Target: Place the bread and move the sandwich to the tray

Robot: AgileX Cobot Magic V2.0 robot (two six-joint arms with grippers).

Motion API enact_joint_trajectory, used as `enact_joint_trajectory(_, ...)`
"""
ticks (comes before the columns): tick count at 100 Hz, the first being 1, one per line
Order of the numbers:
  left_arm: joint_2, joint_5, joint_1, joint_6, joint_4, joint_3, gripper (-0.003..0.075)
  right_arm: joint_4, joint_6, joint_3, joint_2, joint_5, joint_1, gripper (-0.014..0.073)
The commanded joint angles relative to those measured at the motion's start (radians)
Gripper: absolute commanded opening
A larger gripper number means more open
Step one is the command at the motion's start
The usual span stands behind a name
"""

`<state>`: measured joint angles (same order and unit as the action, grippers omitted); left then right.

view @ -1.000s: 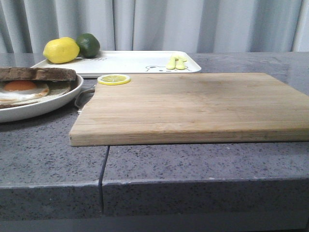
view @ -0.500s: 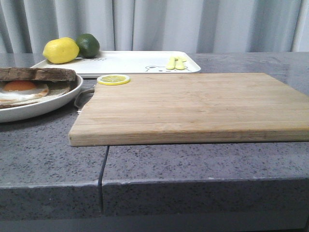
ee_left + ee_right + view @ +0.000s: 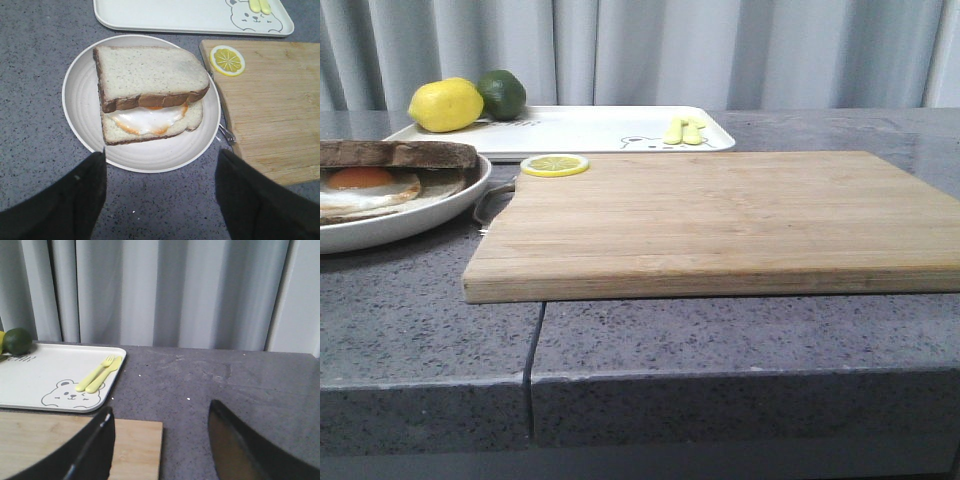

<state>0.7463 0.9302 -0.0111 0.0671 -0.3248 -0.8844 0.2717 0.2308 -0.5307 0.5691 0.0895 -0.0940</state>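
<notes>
From my station I saw the sandwich (image 3: 150, 95) sitting on its round white plate (image 3: 80, 100), which lay flat on the grey desk (image 3: 40, 60) at the left of the front view. The top bread (image 3: 150, 72) was a pale square slice with a dark brown crust, resting skewed on the stack so that the fried egg's white and orange edge showed beneath it, over a lower slice. The tray (image 3: 165, 15) lay flat just beyond the plate, apart from it: white, rectangular, round-cornered, low-rimmed, with a small bear drawing near one corner.
</notes>
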Motion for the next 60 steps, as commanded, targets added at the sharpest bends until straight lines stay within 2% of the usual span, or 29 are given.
enact_joint_trajectory(1,0.001,-0.055,0.002,0.003,-0.027,-0.034,0.0440,-0.029,-0.017,0.016,-0.044,-0.053,0.008,0.0428)
enact_joint_trajectory(60,0.001,-0.055,0.002,0.003,-0.027,-0.034,0.0440,-0.029,-0.016,0.053,-0.082,-0.028,0.008,0.0427)
